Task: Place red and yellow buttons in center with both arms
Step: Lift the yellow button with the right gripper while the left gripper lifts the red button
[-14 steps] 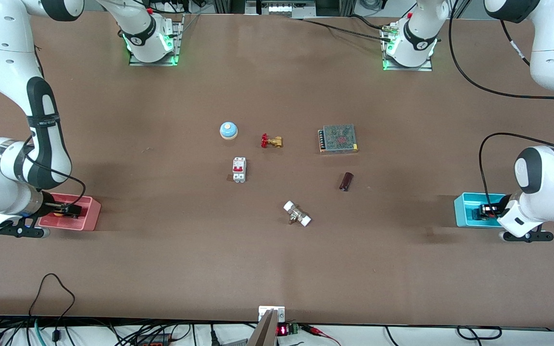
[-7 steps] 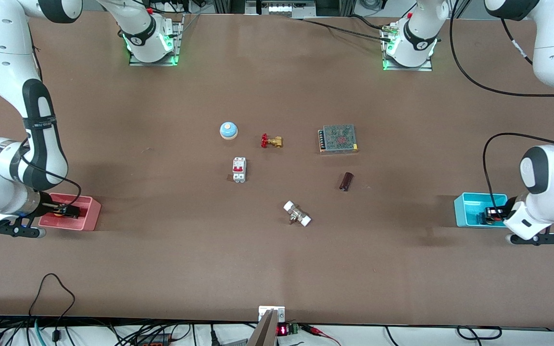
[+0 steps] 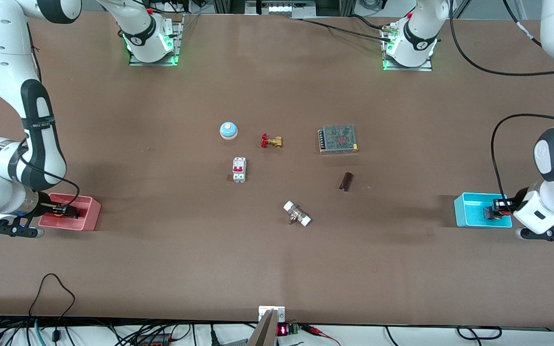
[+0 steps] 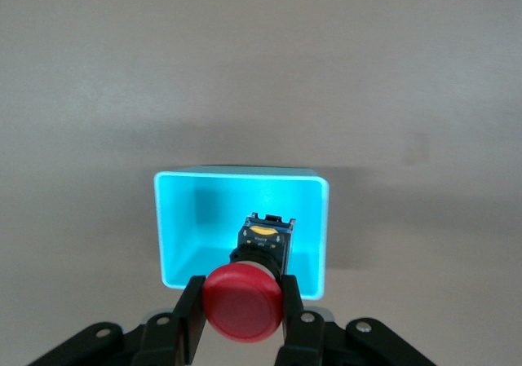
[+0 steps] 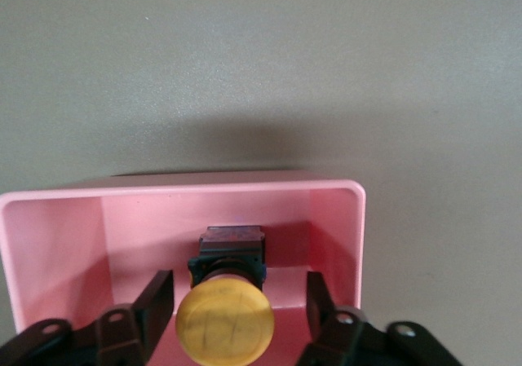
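The red button (image 4: 243,304) is clamped by its cap between my left gripper's (image 4: 242,310) fingers, over the cyan bin (image 4: 241,174). In the front view the left gripper (image 3: 496,207) is at the cyan bin's (image 3: 469,211) outer edge. The yellow button (image 5: 224,324) stands in the pink bin (image 5: 188,188). My right gripper (image 5: 236,310) is open, with one finger on each side of the cap and a gap on both sides. In the front view the right gripper (image 3: 68,210) reaches into the pink bin (image 3: 89,214). The brown tabletop center (image 3: 286,178) lies between the bins.
Around the center lie a blue-and-white bell (image 3: 228,129), a brass valve with a red handwheel (image 3: 271,141), a mesh power supply (image 3: 338,139), a white breaker (image 3: 239,169), a dark cylinder (image 3: 346,181) and a white-ended fitting (image 3: 297,214).
The left gripper has pulled back toward the left arm's end of the table with the red button, and that arm has risen. The right gripper has hardly moved.
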Controlling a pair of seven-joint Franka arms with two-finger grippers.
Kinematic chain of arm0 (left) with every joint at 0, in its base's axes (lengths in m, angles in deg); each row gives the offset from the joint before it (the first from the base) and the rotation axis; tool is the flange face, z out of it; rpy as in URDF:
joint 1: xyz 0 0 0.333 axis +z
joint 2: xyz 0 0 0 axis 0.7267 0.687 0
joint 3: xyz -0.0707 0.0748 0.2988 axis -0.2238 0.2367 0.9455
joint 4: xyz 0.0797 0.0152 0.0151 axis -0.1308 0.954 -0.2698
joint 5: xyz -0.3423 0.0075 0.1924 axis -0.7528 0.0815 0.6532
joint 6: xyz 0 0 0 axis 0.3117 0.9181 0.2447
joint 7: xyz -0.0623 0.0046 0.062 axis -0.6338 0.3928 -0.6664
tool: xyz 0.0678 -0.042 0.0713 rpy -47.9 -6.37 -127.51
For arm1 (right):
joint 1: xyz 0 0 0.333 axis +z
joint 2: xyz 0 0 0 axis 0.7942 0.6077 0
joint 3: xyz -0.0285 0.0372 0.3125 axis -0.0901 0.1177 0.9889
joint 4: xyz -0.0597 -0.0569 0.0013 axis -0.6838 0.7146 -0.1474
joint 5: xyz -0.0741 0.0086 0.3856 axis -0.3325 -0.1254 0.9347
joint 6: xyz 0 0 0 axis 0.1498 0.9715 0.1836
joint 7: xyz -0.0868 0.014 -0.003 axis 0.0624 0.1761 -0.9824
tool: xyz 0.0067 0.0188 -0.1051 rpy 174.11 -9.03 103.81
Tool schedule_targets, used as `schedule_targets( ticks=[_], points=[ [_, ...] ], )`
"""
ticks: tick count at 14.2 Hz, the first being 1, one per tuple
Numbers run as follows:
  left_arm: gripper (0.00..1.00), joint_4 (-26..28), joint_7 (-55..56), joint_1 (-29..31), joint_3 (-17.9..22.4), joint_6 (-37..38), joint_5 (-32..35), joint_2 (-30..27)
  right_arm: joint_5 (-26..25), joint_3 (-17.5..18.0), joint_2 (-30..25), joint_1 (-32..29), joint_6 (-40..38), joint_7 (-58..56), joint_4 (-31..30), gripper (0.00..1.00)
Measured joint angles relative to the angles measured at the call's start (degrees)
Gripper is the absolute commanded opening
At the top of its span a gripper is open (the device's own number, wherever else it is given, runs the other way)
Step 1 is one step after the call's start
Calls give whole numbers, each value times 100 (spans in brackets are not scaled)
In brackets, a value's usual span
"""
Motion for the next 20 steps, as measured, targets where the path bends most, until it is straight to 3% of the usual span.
schedule_targets(
  ticks=[4,9,12,17,20],
  points=[
    [24,27,883,-239,-416,309,-1,-78,5,22,1,2,2,-16,0,18],
    [24,207,2229,-402,-1089,347,-1,-30,5,51,-18,33,-10,-31,61,18],
    [24,256,2946,-752,-1166,333,-52,125,3,50,-199,50,-509,-70,257,18],
    [24,274,3841,-1359,-1195,85,-102,450,2,70,-469,202,-2086,-288,1074,18],
    [25,287,3969,-1473,-1195,5,-102,612,11,100,-481,658,-2279,-286,1245,18]
  ],
)
